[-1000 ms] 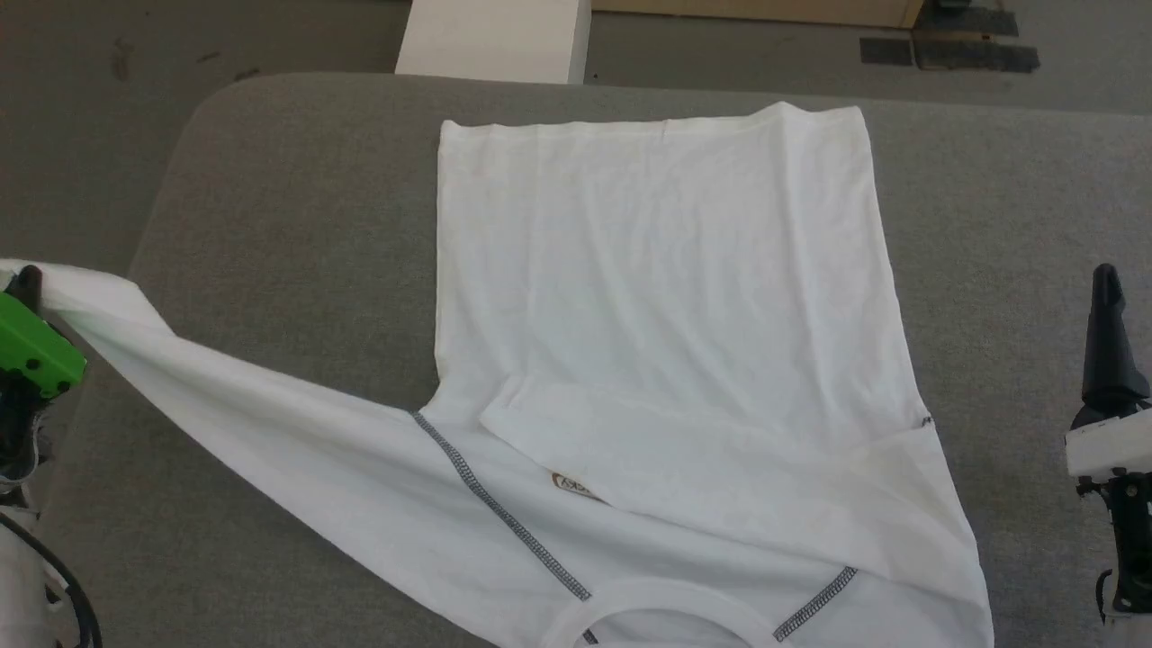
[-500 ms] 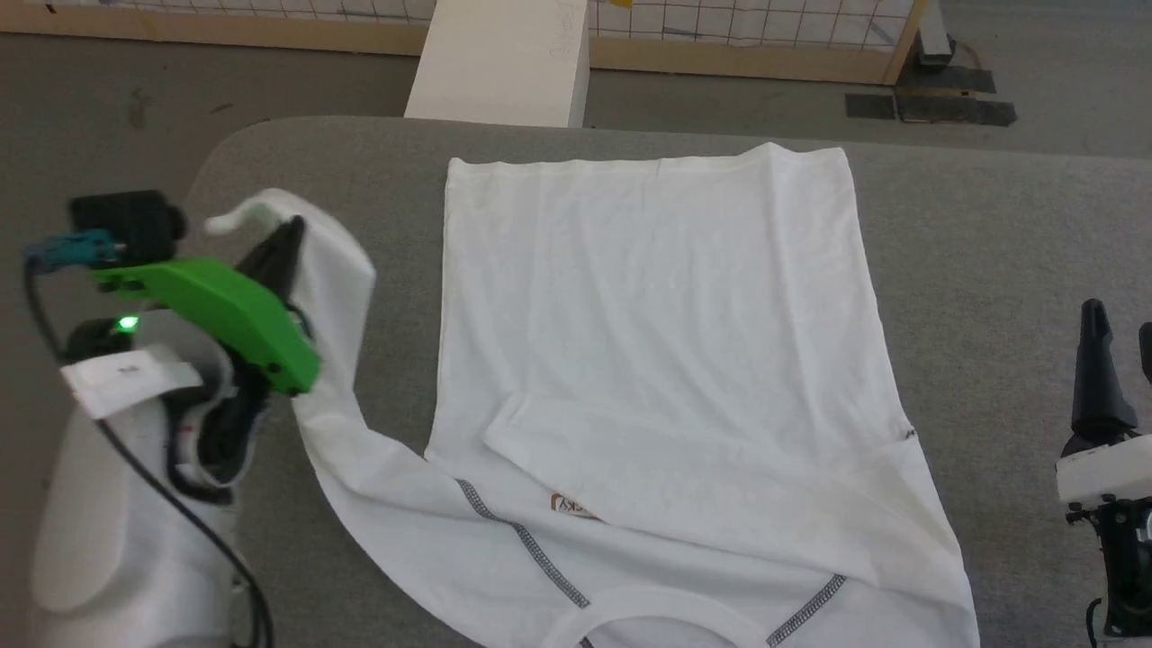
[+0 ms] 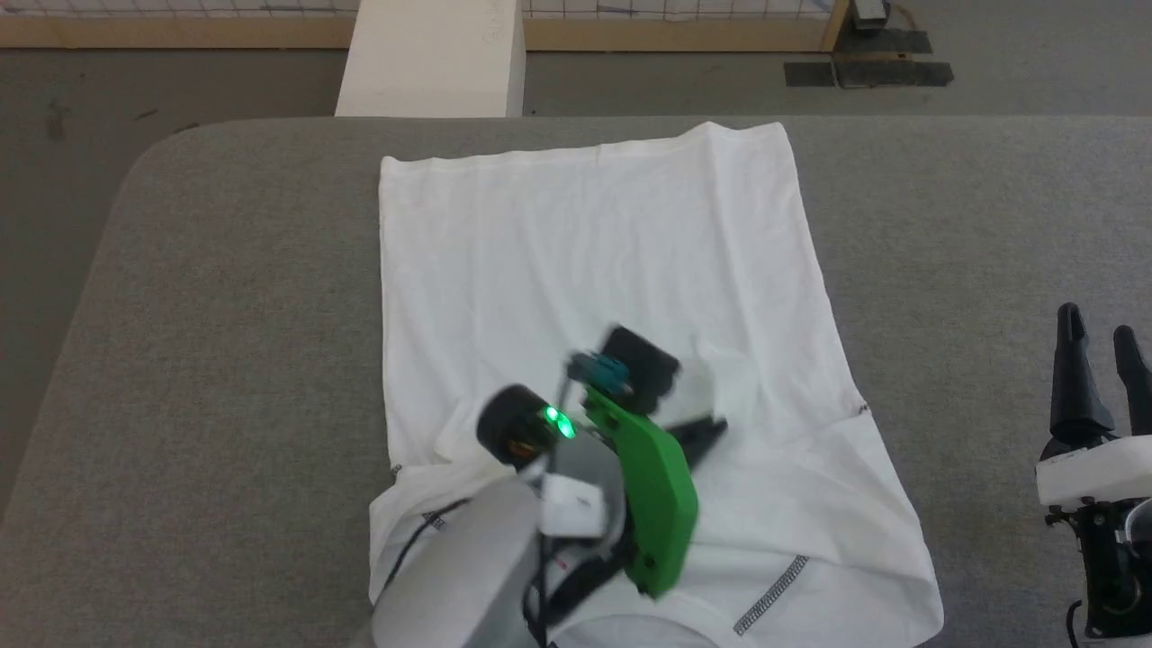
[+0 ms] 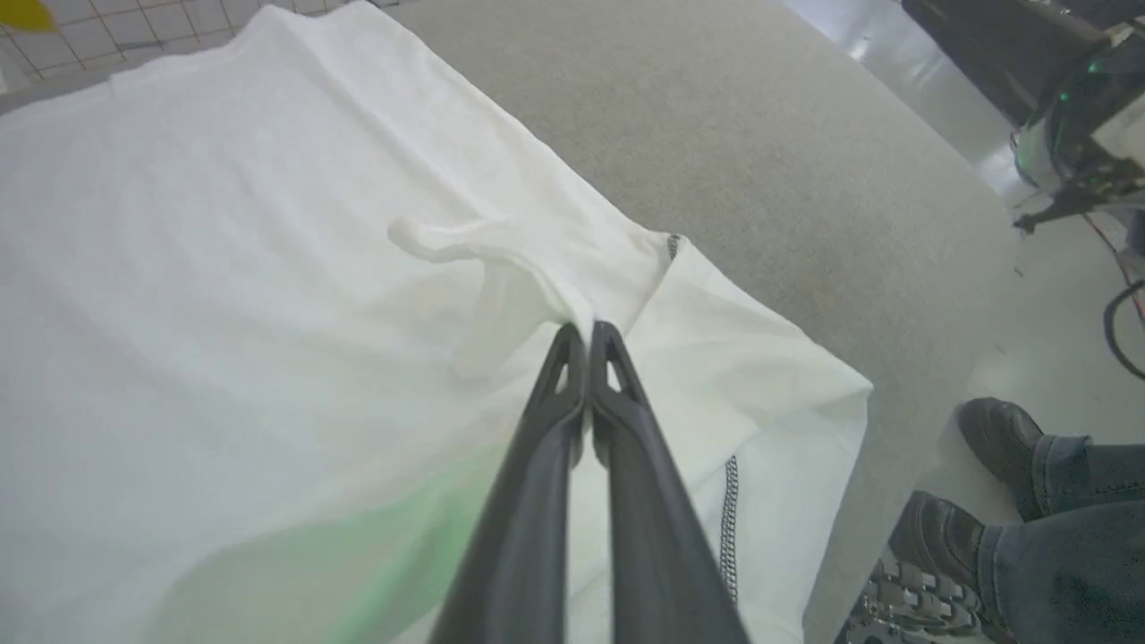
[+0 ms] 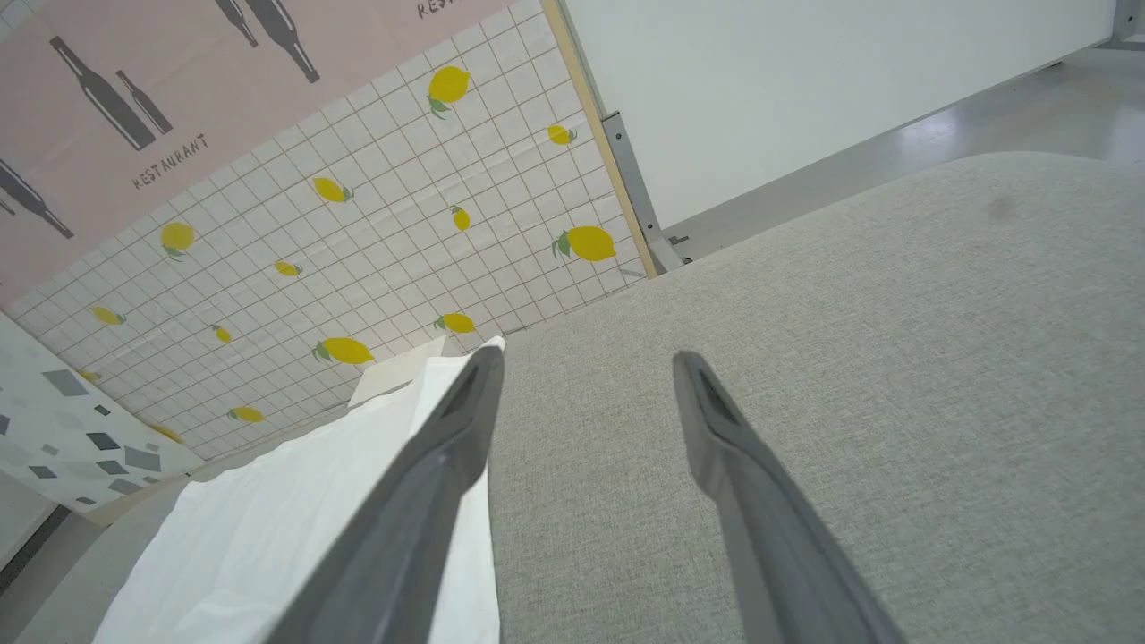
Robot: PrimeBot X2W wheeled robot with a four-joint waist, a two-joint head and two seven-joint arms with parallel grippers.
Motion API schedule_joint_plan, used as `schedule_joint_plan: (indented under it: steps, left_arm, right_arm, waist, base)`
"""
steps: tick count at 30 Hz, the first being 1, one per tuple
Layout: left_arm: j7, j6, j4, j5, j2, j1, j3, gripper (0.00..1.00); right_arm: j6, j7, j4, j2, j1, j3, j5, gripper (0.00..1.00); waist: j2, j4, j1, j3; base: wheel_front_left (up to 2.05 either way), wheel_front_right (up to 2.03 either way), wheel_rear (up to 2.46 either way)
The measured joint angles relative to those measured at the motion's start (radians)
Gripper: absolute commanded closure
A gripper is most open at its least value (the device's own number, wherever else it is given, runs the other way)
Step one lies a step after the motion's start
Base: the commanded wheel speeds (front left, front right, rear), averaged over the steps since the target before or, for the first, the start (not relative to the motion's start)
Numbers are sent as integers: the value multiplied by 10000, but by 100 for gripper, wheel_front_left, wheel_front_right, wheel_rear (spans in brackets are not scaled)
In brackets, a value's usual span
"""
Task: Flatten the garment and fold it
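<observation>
The garment (image 3: 585, 243), a white T-shirt, lies spread on the grey table (image 3: 225, 270) with its collar toward the near edge. My left gripper (image 3: 706, 430) hovers over the shirt's lower middle, its green-cased wrist above the cloth. In the left wrist view the left gripper (image 4: 586, 329) is shut on a pinched-up sleeve fold of the garment (image 4: 224, 224), lifted over the body panel. At the lower right my right gripper (image 3: 1096, 322) stands open over bare table, apart from the shirt. In its own view the right gripper (image 5: 586, 358) holds nothing, with the garment (image 5: 295, 501) off to its left.
A rigid white box (image 3: 432, 54) stands on the floor just past the table's far edge. A person's shoes (image 4: 993, 429) are on the floor beside the table's rounded edge. Bare grey table surface lies left and right of the shirt.
My left gripper has carried the sleeve from far out on the left, up and rightward, over the shirt's body. The head camera has shifted. The right gripper has stayed open in place.
</observation>
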Motion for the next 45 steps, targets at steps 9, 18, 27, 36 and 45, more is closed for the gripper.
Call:
schedule_joint_plan:
  steps: [9, 18, 27, 36, 45]
  left_arm:
    - [1791, -4, 723, -589, 1413, 69, -2857, 93]
    - [1429, 267, -232, -3122, 938, 402, -936, 0]
    - [-2959, 1613, -738, -1971, 1996, 249, 2665, 0]
    - [-6926, 2754, -259, -280, 2182, 844, 3937, 0]
    - [-7231, 2746, -1087, 261, 1593, 1022, 4295, 0]
  right_arm:
    - [0, -242, 228, -2, -8, -10, 75, 0]
    - [0, -245, 288, 0, -102, 104, 52, 0]
    - [0, 320, 153, 0, -635, 616, -270, 0]
    - [0, 1737, 343, 0, -1950, 815, -815, 0]
    - [0, 4452, 1651, -909, -5846, 869, -2314, 0]
  waist:
    - [0, -372, 0, 418]
    - [0, 19, 0, 368]
    - [0, 382, 0, 229]
    - [0, 459, 0, 583]
    - [0, 666, 0, 1604]
  base:
    - [0, 0, 0]
    - [0, 0, 0]
    - [0, 0, 0]
    - [0, 0, 0]
    - [0, 0, 0]
